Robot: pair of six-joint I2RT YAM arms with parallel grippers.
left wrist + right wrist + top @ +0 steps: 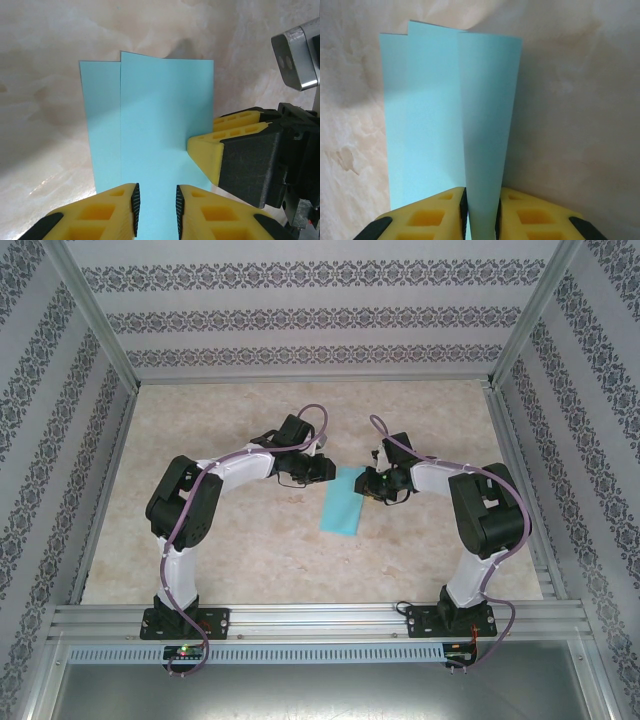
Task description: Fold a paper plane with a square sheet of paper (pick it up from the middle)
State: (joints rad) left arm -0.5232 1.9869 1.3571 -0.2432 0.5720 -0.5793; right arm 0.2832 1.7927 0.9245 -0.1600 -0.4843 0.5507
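Item: square sheet of paper (340,502), turquoise-blue, folded into a long narrow strip and lying just right of centre on the beige marbled table (250,540), its length slanting from upper right to lower left of the top view. Condition: two layers, unevenly matched; in the left wrist view the paper (160,110) fills the middle of the frame, with the lower layer showing as a narrow band along the left side of the upper one. In the right wrist view the paper (440,110) runs from bottom centre to the top of the frame, and its right-hand layer is lifted off the rest. Left gripper (322,470): sits at the strip's upper left end in the top view; in its own view, left gripper (156,200) at bottom centre, yellow fingers narrowly parted, paper visible through the gap; whether the tips press on the sheet cannot be told. Right gripper (370,485): sits at the strip's upper right end in the top view, facing the left one across the paper; in its own view, right gripper (482,197) at bottom centre, fingers drawn in on either side of the lifted layer, gripping it. Seen from the left wrist, the right gripper (202,147) meets the sheet's right edge at mid-right of the frame. Surroundings: patterned wallpaper walls (300,315) on three sides; aluminium rail (320,615) along the bottom, carrying both arm bases.
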